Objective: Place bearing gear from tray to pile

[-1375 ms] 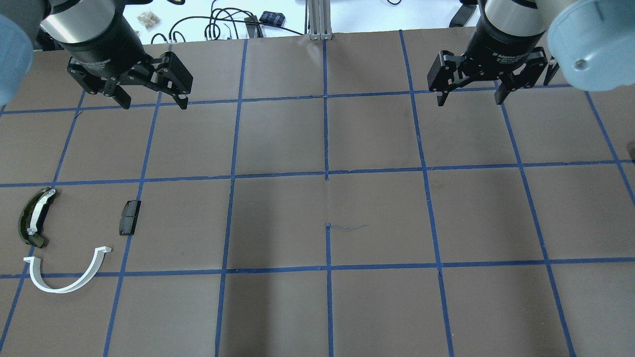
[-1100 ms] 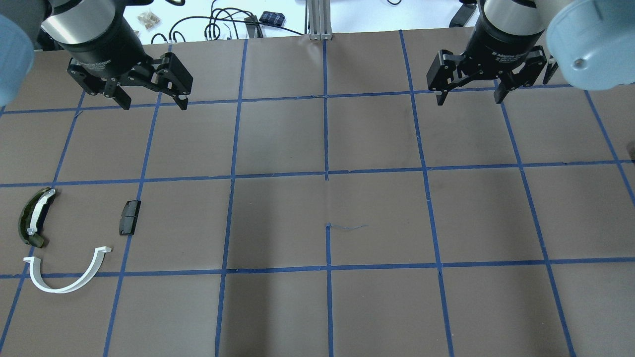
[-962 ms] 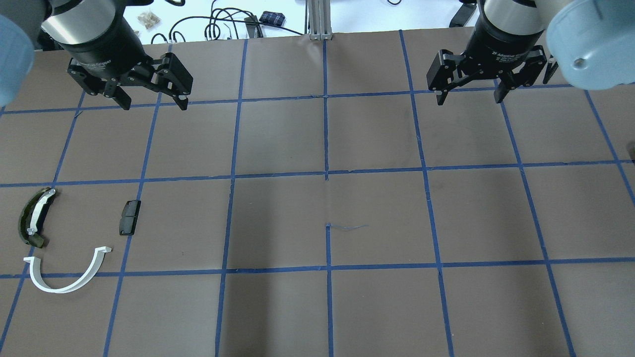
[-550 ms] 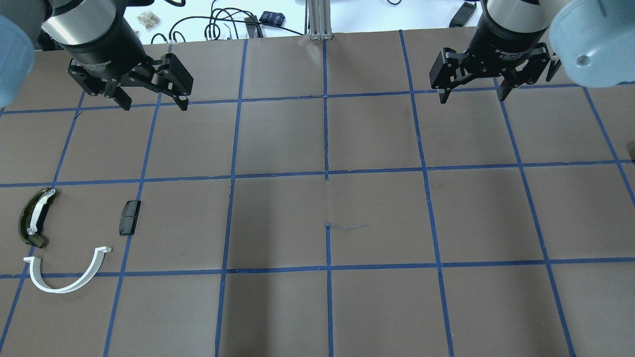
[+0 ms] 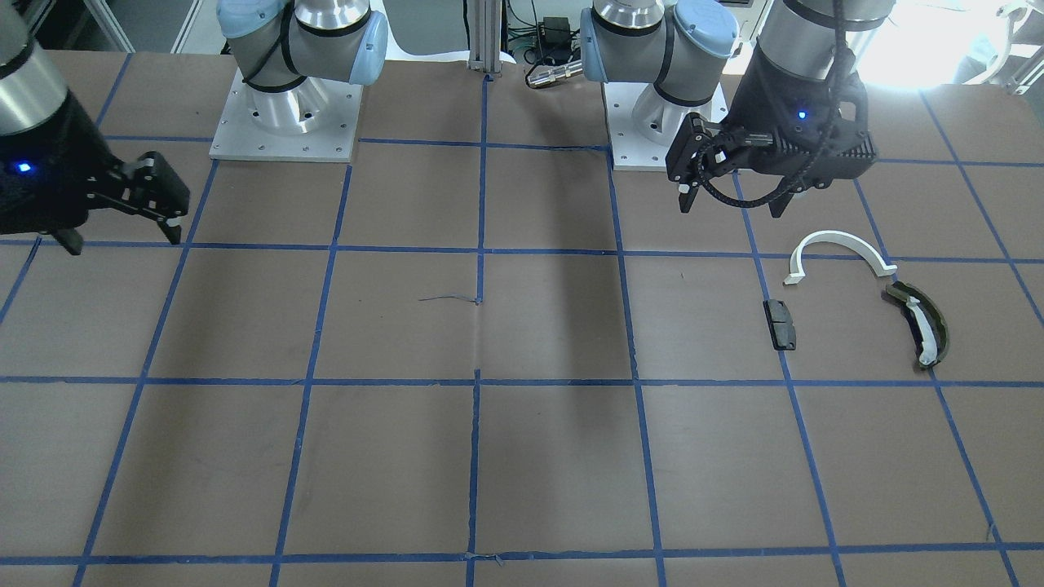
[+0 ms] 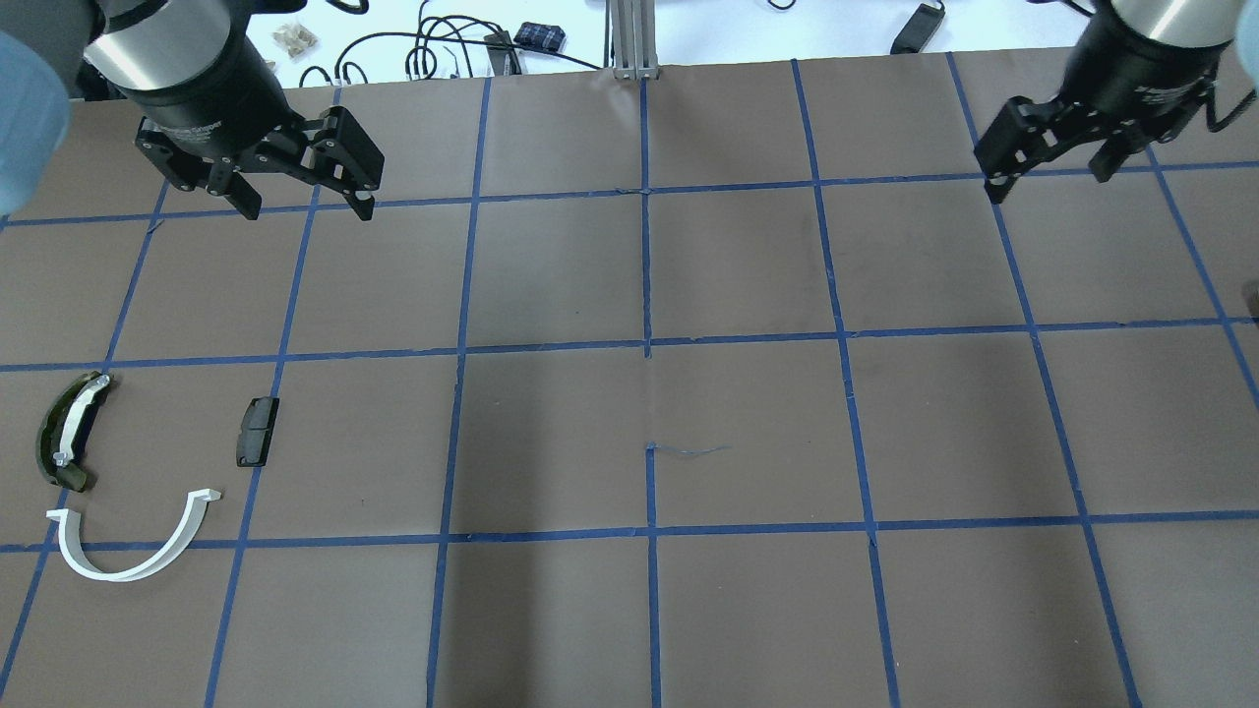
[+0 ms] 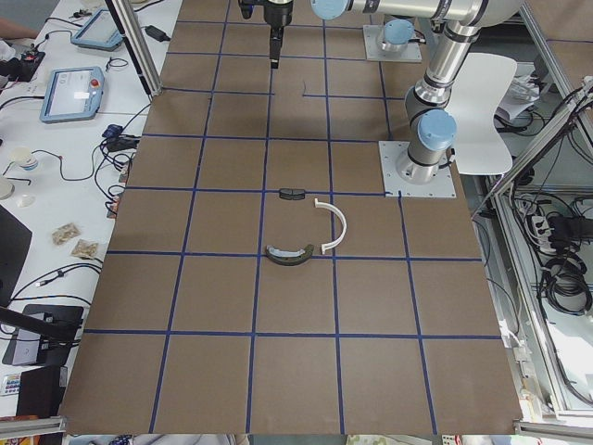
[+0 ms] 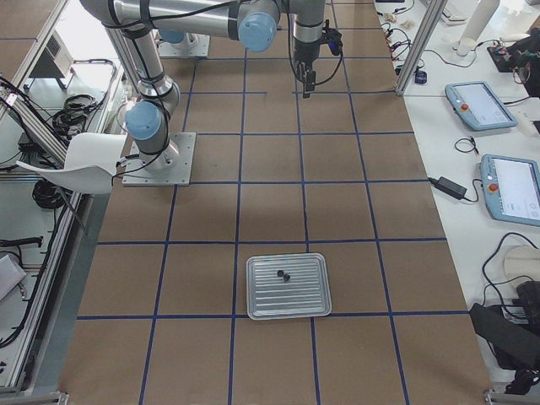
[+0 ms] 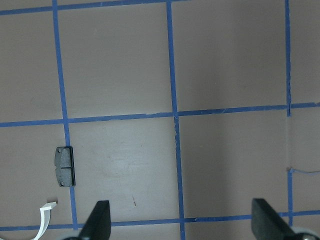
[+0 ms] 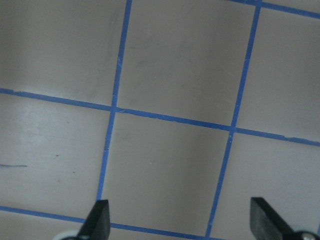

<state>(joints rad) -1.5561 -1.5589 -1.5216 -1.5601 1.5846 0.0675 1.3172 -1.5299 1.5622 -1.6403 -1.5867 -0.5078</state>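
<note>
The pile lies at the table's left: a white half-ring arc (image 6: 133,546), a dark olive curved piece (image 6: 67,431) and a small black block (image 6: 257,431); the block also shows in the left wrist view (image 9: 64,166). A metal tray (image 8: 291,299) shows only in the exterior right view, holding two small dark parts (image 8: 283,274); I cannot tell which is the bearing gear. My left gripper (image 6: 307,202) is open and empty, high above the table beyond the pile. My right gripper (image 6: 1050,177) is open and empty at the far right.
Blue tape lines grid the brown table. The arm bases (image 5: 285,114) (image 5: 665,122) stand at the robot's edge. An aluminium post (image 6: 634,39) and cables (image 6: 443,44) are past the far edge. Tablets (image 8: 481,105) lie on the side bench.
My right gripper has swung to the right in the overhead view, still open and empty. The left gripper and the pile have not moved.
</note>
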